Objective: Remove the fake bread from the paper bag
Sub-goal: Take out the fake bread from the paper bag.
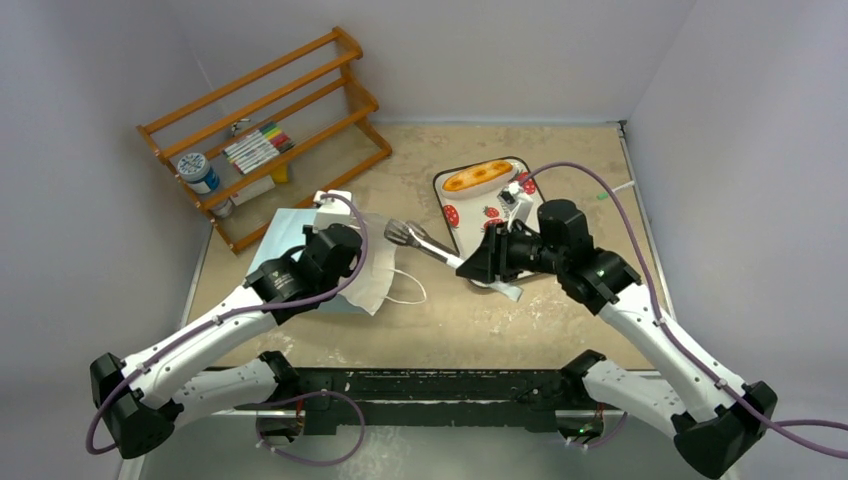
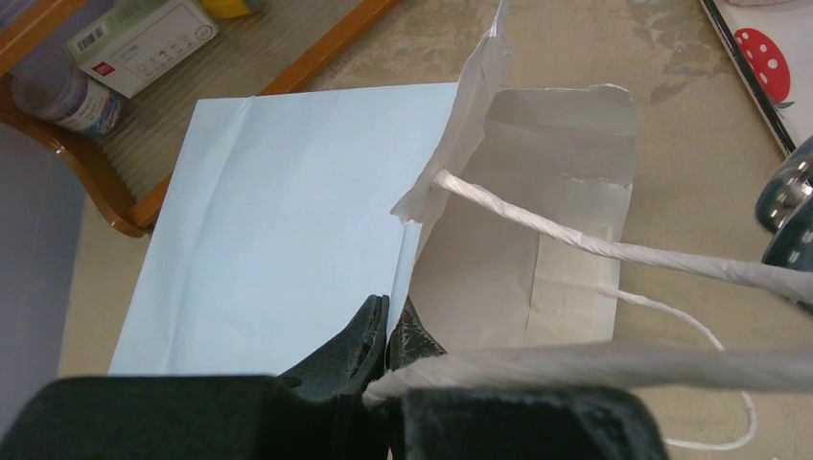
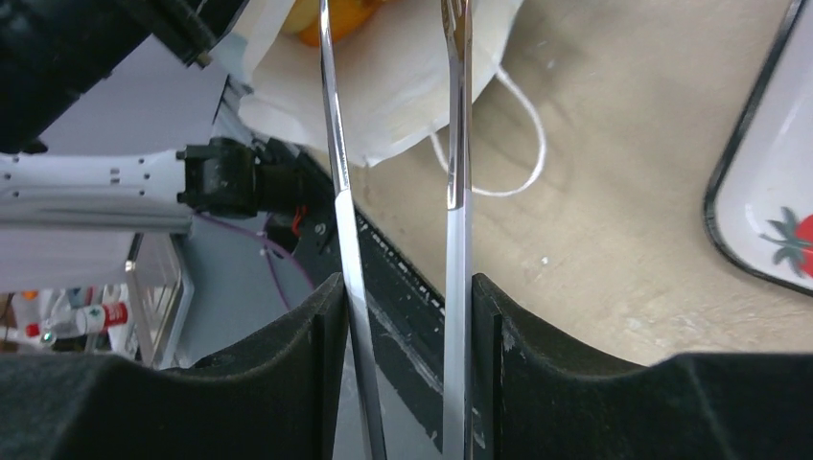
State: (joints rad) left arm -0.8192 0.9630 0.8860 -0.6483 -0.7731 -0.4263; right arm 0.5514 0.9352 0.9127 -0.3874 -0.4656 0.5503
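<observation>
Beige desk: left fingers clamp the paper bag rim, holding its mouth open for tongs gripped between right fingers, fake bread just ahead.

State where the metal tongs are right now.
In the top view the metal tongs are mid-table, held by the right gripper, their head pointing left toward the paper bag, beside the strawberry tray.
</observation>
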